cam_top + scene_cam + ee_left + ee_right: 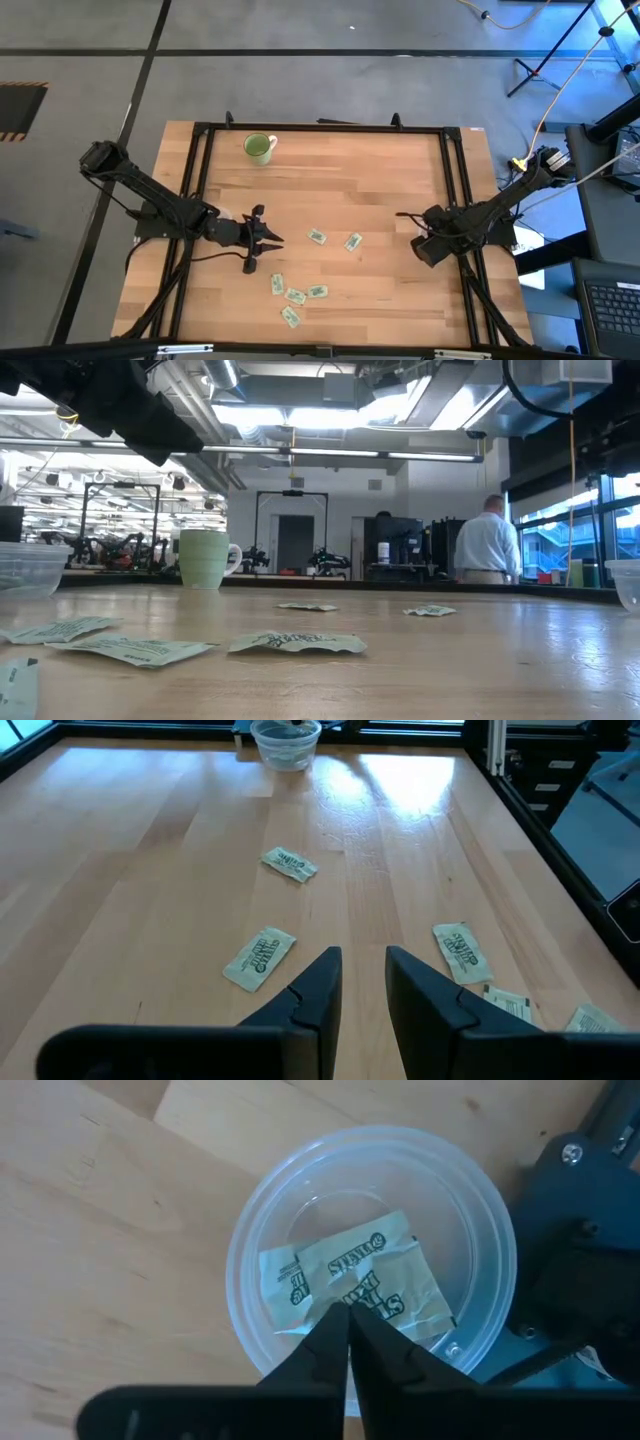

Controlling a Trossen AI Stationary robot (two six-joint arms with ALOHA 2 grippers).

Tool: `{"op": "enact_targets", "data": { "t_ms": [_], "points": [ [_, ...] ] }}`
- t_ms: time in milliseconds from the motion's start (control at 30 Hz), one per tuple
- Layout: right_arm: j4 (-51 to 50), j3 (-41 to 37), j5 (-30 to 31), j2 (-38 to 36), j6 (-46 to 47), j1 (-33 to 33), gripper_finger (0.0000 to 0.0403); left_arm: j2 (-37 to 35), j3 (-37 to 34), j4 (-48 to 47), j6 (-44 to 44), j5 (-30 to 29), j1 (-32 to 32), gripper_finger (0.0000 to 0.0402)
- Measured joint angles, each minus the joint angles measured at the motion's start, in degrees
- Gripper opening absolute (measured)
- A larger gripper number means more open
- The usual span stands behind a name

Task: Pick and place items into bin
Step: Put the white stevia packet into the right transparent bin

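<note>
Fingers of the left gripper (362, 982) stood a little apart, a narrow gap between them, nothing held. It hung well above the left-centre of the table (340, 180), pointing toward the loose packets. Fingers of the right gripper (349, 1330) were pressed together, tips directly above a clear round bin (258, 1230) at the table's right edge; whether the tips touched the packets below them could not be told, and nothing was pinched between them.

Two packets in the bin (365, 1280), light green with white, overlapping, printed side up.

Six loose packets on the wood in the high view. Two near the middle: one (317, 237) just ahead of the left gripper, another (353, 241) near it, toward the right arm. Four clustered nearer the front edge (296, 296), close together, mostly apart from one another.

Light green mug (259, 148) upright at the back left of the table, well apart from the packets.

Low view: a person (487, 545) in a white shirt stood in the room beyond the table, back turned.
</note>
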Motion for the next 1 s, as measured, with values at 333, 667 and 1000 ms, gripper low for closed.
{"op": "enact_targets", "data": {
  "t_ms": [333,667,1000],
  "points": [
    [-0.2,0.04,0.02,0.0,1.53,0.0,0.0074,0.0,-0.01,0.09,-0.02,0.0,0.0,0.0075],
    [10.87,4.9,5.44,-0.01,-13.59,-1.31,0.0099,0.0,-0.01,0.09,-0.01,-0.02,0.0,0.0075],
    [46.03,6.71,13.73,2.96,-55.31,-6.65,0.0089,0.0,-0.01,0.09,-0.02,-0.02,0.0,0.0075]
  ]
}}
